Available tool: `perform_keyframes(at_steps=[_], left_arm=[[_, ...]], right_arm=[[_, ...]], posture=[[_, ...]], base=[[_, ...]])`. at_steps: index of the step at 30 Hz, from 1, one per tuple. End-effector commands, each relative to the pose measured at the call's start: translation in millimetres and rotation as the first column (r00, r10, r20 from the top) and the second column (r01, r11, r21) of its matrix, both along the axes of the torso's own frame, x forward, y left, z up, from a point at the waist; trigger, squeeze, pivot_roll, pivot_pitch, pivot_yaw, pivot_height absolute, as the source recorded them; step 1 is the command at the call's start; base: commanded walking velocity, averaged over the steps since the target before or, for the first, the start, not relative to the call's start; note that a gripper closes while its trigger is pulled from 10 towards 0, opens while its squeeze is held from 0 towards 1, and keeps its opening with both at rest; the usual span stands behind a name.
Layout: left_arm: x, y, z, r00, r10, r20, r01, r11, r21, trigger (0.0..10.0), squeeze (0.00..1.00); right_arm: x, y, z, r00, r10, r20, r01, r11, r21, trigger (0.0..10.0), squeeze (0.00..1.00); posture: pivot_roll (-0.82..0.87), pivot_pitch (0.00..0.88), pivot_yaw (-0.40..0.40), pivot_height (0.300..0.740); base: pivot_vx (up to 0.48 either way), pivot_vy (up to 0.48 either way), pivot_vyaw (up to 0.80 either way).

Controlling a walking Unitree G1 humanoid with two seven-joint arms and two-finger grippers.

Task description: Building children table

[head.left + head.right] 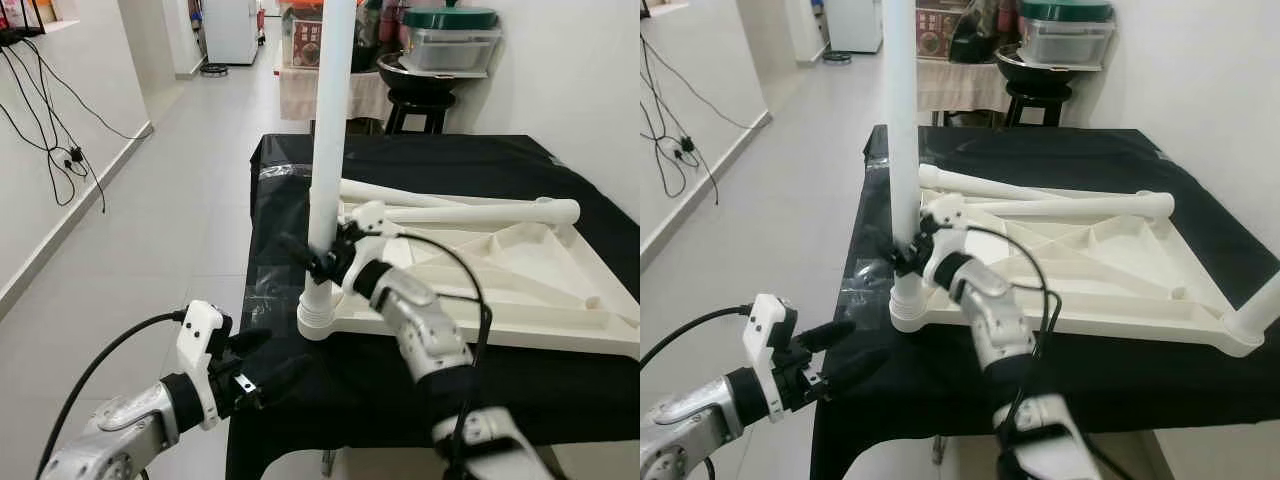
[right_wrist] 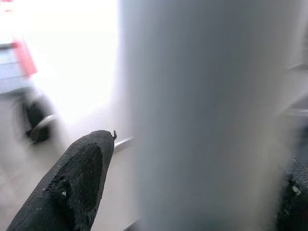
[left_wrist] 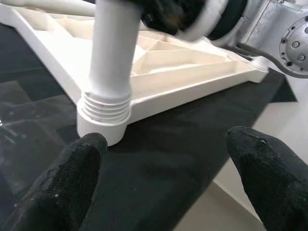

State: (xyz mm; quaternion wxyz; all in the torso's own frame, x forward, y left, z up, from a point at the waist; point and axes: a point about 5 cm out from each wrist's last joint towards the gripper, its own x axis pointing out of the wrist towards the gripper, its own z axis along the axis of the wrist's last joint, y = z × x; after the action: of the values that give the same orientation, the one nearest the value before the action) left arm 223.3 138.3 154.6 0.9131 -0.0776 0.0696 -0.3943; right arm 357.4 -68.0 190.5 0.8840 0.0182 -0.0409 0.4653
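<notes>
1. One white table leg [image 1: 330, 130] stands upright at the centre of the head-camera frame, its threaded lower end seated in the corner socket [image 1: 318, 318] of the upturned white tabletop [image 1: 520, 270].
2. Tabletop lies underside up, ribs showing, on the black-covered worktop [image 1: 470, 160], filling the centre right of the frame; its socket corner sits near the worktop's near left edge.
3. Two further white legs [image 1: 470, 212] lie flat across the far part of the tabletop, touching or nearly touching each other.
4. Right tool [image 1: 322, 255] is at frame centre, its black fingers open around the upright leg just above the threaded end; the right wrist view shows the leg between the two fingertips [image 2: 72, 183].
5. Left tool [image 1: 255, 360] is at the lower left of the frame, beside the worktop's near left corner, fingers spread apart and holding nothing; in the left wrist view its fingertips [image 3: 72, 178] point towards the socket, apart from it.
6. Background, upper frame: a dark stool [image 1: 420, 108] carrying a lidded container [image 1: 450, 40], and cables [image 1: 50, 120] hanging on the left wall.
</notes>
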Motion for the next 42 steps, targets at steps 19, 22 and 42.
perform_keyframes(at_steps=[19, 22, 42], left_arm=[[-3.4, -18.3, -27, 0.998, 0.062, -0.003, -0.062, 0.997, 0.051, 0.0, 0.0], [-4.0, -20.2, -27, 0.998, 0.057, 0.007, -0.057, 0.997, 0.052, 0.0, 0.0], [5.4, -14.0, -18, 0.995, 0.093, 0.033, -0.095, 0.995, 0.041, 10.0, 0.0]], right_arm=[[6.2, -14.0, 0, 0.941, 0.332, -0.073, -0.339, 0.933, -0.124, 0.0, 0.0], [-0.3, -37.2, 2, 0.979, 0.202, -0.009, -0.201, 0.969, -0.144, 0.0, 0.0], [-31.6, -2.1, -53, 0.775, -0.605, -0.182, 0.593, 0.796, -0.123, 4.7, 0.0]], posture=[[0.02, 0.0, -0.067, 0.74], [0.0, 0.0, -0.069, 0.74], [-0.01, 0.0, -0.041, 0.74]], base=[[0.0, 0.0, 0.0], [0.0, 0.0, 0.0], [0.0, 0.0, 0.0]])
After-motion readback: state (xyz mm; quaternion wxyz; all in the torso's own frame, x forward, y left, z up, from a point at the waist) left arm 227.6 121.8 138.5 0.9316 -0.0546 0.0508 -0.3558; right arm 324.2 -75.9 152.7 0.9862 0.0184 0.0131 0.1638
